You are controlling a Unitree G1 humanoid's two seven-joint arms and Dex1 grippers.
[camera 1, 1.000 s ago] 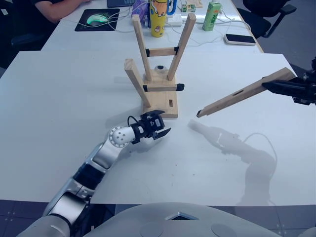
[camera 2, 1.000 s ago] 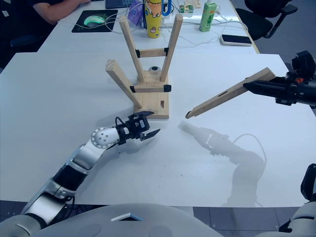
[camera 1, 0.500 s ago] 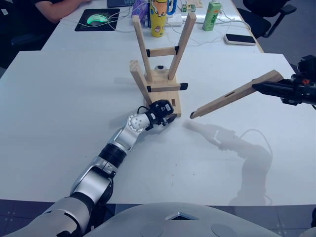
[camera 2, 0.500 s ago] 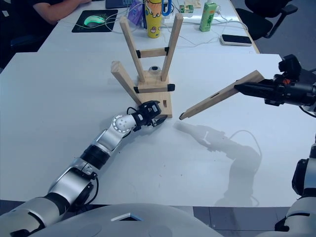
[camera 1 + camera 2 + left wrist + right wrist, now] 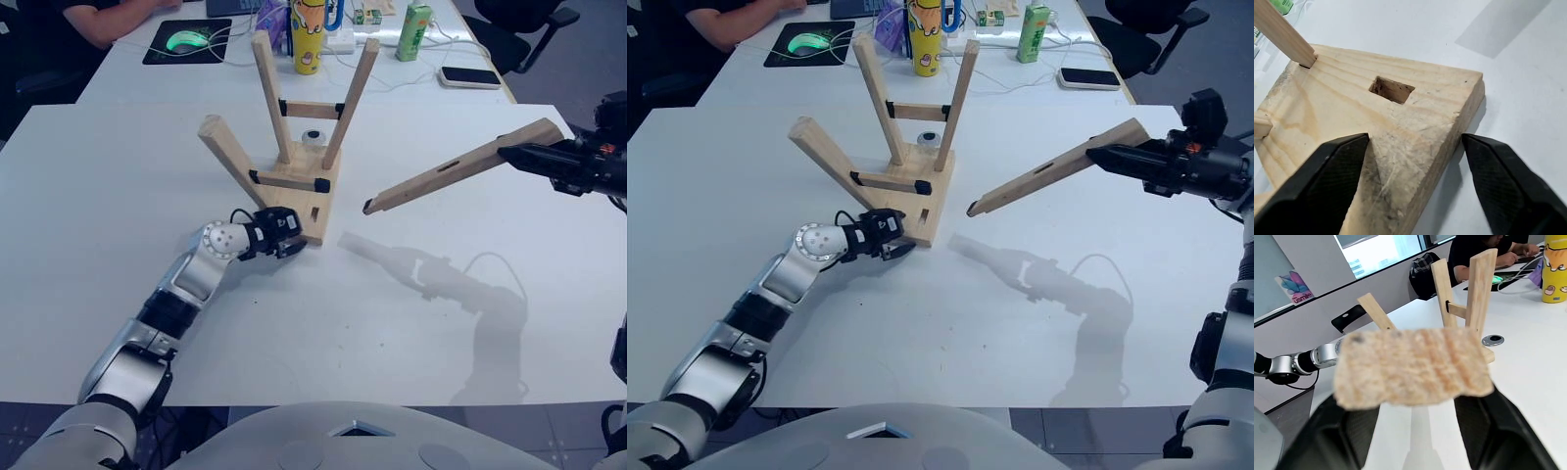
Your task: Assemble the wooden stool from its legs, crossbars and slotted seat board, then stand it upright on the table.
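Left gripper (image 5: 286, 235) is spread, fingers (image 5: 1334, 183) straddling the near corner of the seat board (image 5: 1415, 122), not clamped on it. Seat board lies flat on the table (image 5: 108, 196), underside up, with three legs (image 5: 273, 98) and two crossbars (image 5: 312, 109) fitted. One slot (image 5: 1392, 90) is unfilled by my corner. Right gripper (image 5: 517, 155) is clenched on the fourth leg (image 5: 446, 171), in the air right of the seat board, tilted, low end near it.
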